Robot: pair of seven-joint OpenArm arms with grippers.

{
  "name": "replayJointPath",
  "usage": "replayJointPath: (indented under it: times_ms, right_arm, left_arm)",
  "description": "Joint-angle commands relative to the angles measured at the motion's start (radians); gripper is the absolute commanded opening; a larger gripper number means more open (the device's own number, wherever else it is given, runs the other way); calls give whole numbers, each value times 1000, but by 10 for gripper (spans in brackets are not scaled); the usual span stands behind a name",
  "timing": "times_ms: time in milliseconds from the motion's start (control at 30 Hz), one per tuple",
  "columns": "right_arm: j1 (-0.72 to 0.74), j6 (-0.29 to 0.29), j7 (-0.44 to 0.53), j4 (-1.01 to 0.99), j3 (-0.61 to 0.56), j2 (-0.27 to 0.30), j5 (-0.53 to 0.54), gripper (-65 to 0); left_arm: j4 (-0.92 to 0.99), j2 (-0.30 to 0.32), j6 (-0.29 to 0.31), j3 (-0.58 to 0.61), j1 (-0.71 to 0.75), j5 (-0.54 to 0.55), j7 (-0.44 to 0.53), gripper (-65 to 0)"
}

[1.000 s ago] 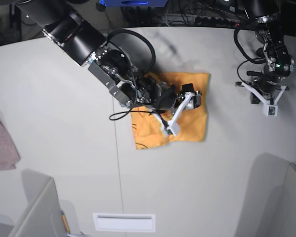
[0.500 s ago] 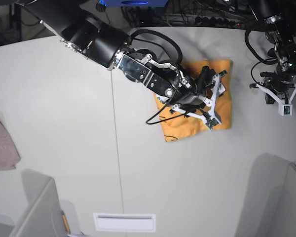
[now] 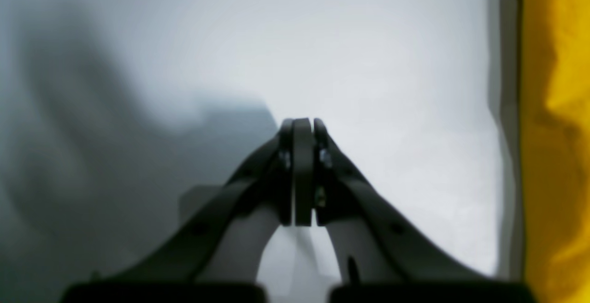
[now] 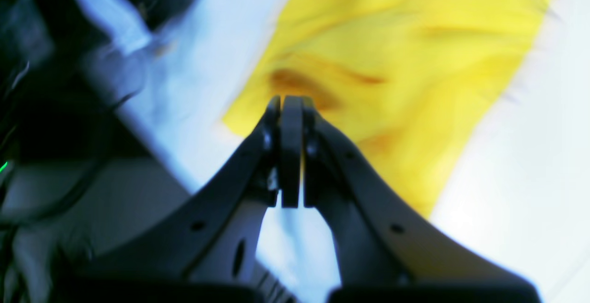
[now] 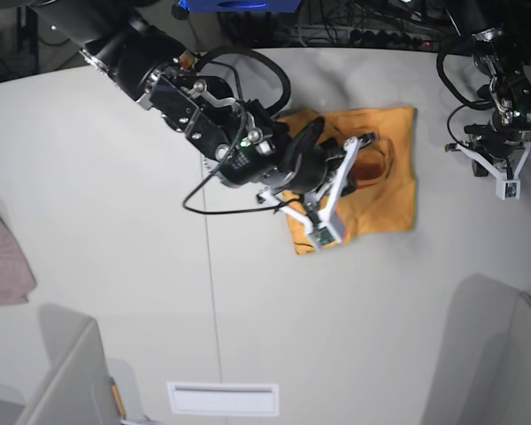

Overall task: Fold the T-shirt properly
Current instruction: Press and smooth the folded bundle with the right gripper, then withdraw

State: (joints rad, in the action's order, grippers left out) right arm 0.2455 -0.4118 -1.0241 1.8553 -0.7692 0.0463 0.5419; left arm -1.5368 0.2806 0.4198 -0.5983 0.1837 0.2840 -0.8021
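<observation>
A light-orange cotton T-shirt (image 5: 380, 168), folded into a compact rectangle, lies on the white table (image 5: 115, 221). The right gripper (image 4: 291, 109) hangs above it, jaws together and empty; it could snag and undo the fold. The left gripper (image 3: 302, 130), closed and empty, sits beside the shirt.

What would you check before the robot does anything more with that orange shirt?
1. T-shirt folded into a compact rectangle: ok.
2. Folds smooth: not ok, wrinkles in the middle.
3. Right gripper empty, fingers together: ok.
4. Left gripper empty, fingers together: ok.
5. Left gripper clear of the shirt: ok, it sits beside the edge.
6. Right gripper touching the cloth: cannot tell, the view is blurred.
</observation>
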Motion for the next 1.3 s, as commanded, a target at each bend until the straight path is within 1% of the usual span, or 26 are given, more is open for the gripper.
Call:
replayJointPath:
  times_ms: [0, 167, 300, 367, 433, 500, 567, 700, 800, 933, 1000, 1033, 1100, 1167, 1267]
  right_arm:
    - [19, -3, 23, -19, 29, 7, -6, -650]
    - [27, 3, 98, -202, 46, 16, -7, -650]
    - [22, 72, 129, -256, 46, 8, -7, -650]
    - [21, 80, 129, -257, 44, 0, -7, -650]
    - [22, 80, 129, -270, 44, -24, -9, -650]
    - [30, 81, 129, -302, 44, -33, -9, -650]
    - [38, 81, 129, -329, 43, -59, -9, -650]
    - [42, 84, 129, -371, 43, -93, -9, -650]
    - [42, 84, 130, -374, 43, -127, -9, -650]
    - [65, 84, 144, -408, 43, -181, -6, -650]
    - [68, 84, 201, -435, 41, -188, -1, -650]
    - [70, 84, 232, -452, 20, -190, 7, -650]
    - [94, 84, 305, -495, -22, -191, 53, -650]
    - [122, 84, 393, -552, -82, -193, 136, -650]
    - [183, 84, 597, -639, -201, -193, 274, -650]
  left_arm:
    - [-17, 15, 0, -2, -8, 4, 16, -650]
    - [-28, 15, 0, -2, 1, 4, 16, -650]
    - [-35, 18, 0, -12, 3, 8, 16, -650]
    - [-35, 19, 0, -15, 6, 7, 16, -650]
    - [-35, 19, 0, -59, 23, 11, 16, -650]
    - [-35, 19, 0, -97, 27, 11, 16, -650]
    - [-37, 21, 0, -137, 30, 8, 16, -650]
    - [-37, 22, 0, -208, 30, 4, 14, -650]
    - [-35, 38, 1, -226, 33, 4, 14, -650]
    - [-35, 39, 1, -226, 52, 13, 14, -650]
    - [-35, 39, 1, -225, 52, 13, 14, -650]
    - [-35, 39, 1, -225, 53, 13, 14, -650]
    - [-32, 39, 1, -225, 52, 13, 14, -650]
    - [-31, 39, 1, -225, 49, 13, 14, -650]
    - [-34, 39, 1, -225, 47, 13, 14, -650]
